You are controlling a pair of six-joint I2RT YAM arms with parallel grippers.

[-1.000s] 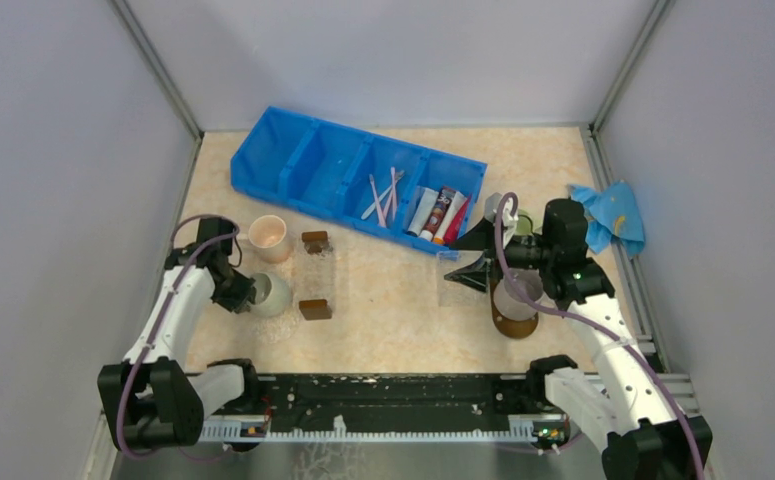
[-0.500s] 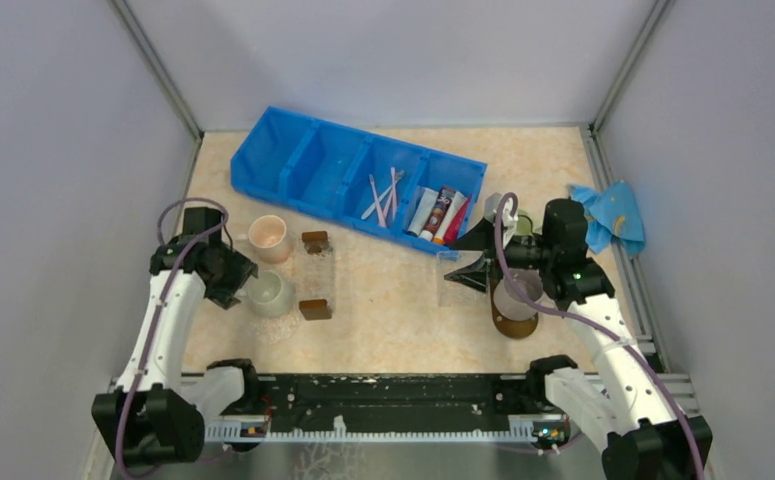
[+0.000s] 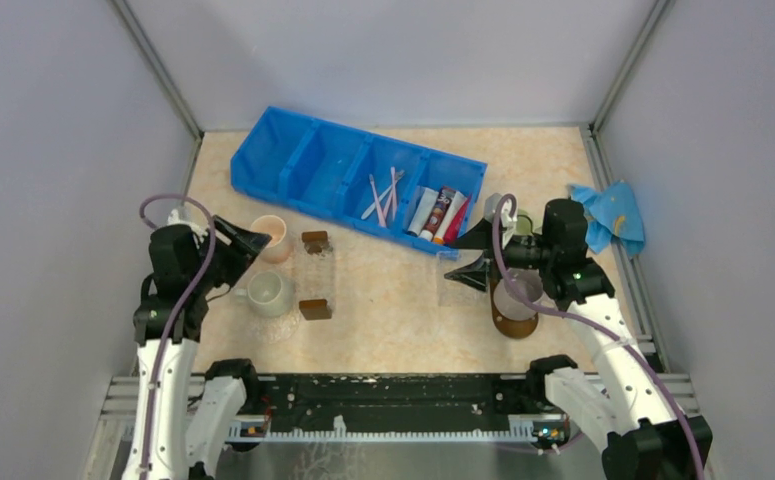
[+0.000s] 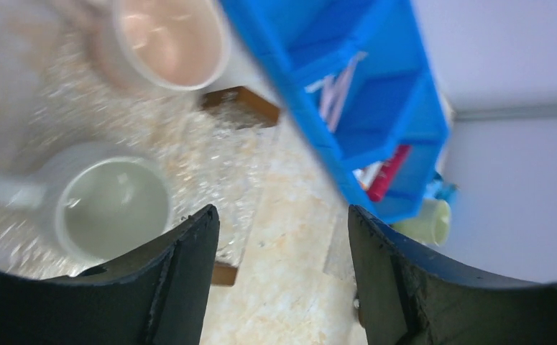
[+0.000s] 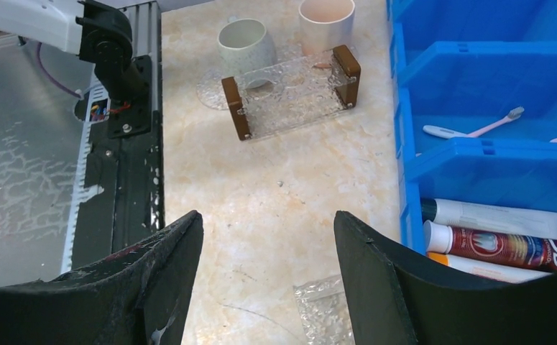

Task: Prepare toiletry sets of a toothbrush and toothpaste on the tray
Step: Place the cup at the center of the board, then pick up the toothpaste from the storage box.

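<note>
Left pincer (image 4: pixel 281 215), right pincer (image 5: pixel 267 219): jaws apart

This looks like a robot lab, a small test booth, not a home. Plain pale walls (image 3: pixel 53 150) stand on three sides, with thin metal posts (image 3: pixel 158 65) in the corners. Two white robot arms, the left arm (image 3: pixel 160 370) and the right arm (image 3: pixel 603 335), are fixed by a black rail (image 3: pixel 383 395) at the near edge of a table (image 3: pixel 393 290) with a stone-look top. Purple cables (image 3: pixel 496 255) run along the arms. A blue bin (image 3: pixel 308 160) keeps toothbrushes (image 3: pixel 383 195) and toothpaste tubes (image 3: pixel 441 213) sorted in separate boxes, like things set out for a test.
</note>
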